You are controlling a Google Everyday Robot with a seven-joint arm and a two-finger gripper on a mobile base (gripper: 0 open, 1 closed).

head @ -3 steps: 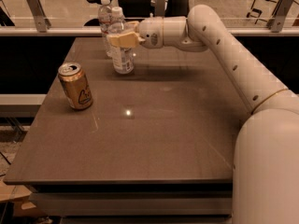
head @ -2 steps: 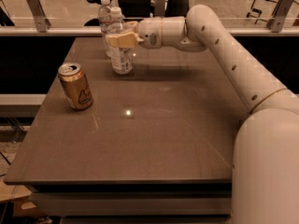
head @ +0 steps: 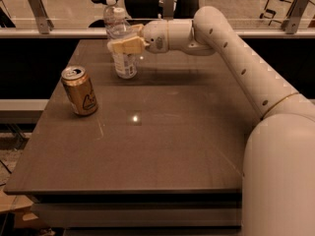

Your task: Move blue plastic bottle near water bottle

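The blue plastic bottle, clear with a white cap and a large pale label, stands upright at the back left of the table. My gripper reaches in from the right and is open around its middle, one finger across its front. The water bottle, slim with a white cap, stands just behind and to the left, close to the blue plastic bottle and partly hidden by it.
A gold drink can stands upright near the table's left edge, in front of the bottles. My white arm spans the back right of the table. A railing runs behind the table's far edge.
The gripper has opened around the blue plastic bottle. The can and the water bottle have not moved.
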